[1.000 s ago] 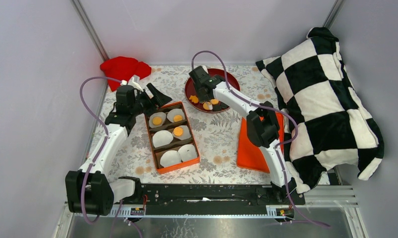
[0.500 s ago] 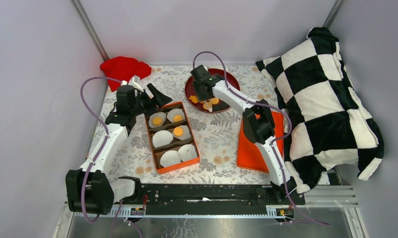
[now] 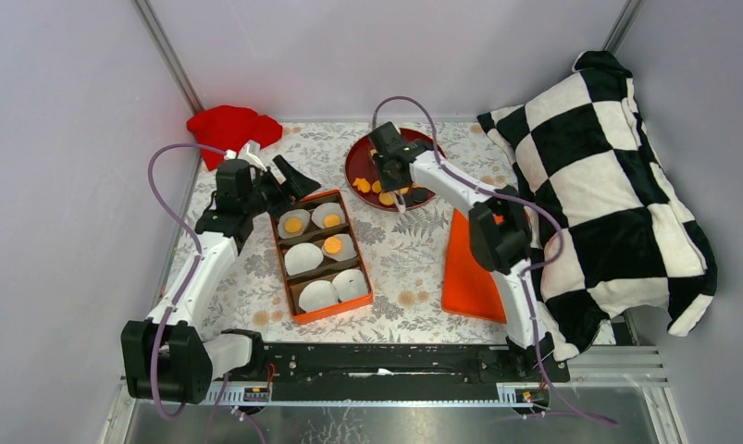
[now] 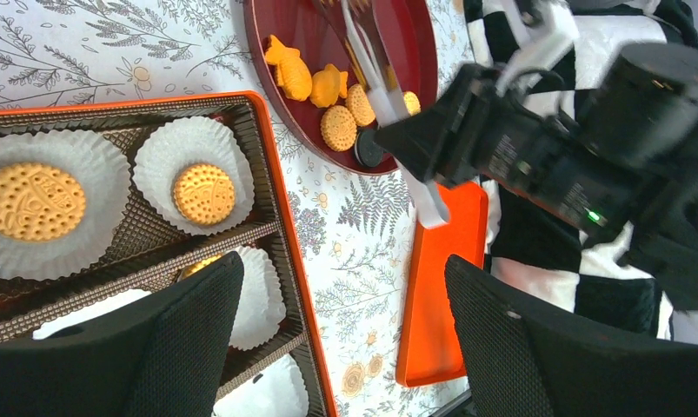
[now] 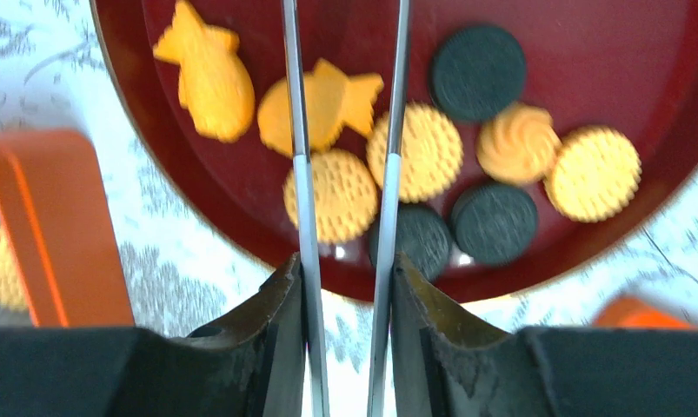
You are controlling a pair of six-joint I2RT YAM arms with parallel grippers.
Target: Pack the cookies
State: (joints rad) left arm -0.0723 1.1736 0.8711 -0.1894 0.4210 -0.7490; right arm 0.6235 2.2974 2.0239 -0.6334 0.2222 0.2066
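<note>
Most of the cookies sat loose on the dark red plate: round orange ones, two fish shapes, one swirl, three black discs. Three more round orange ones lay in white paper cups inside the orange box, two in the far compartment and one in the middle.

Right gripper was over the plate. Its thin fingers ran parallel with a narrow gap, crossing above a fish cookie and two round ones. The tips ran off the top of the wrist view, so can't tell if anything was pinched. Right arm's elbow stood above the flat orange panel, forearm slanting far-left to the plate.

Left gripper hung by the box's far end, jaws spread wide, nothing between them. Left arm rose from its base along the table's left side, wrist turned toward the box.
</note>
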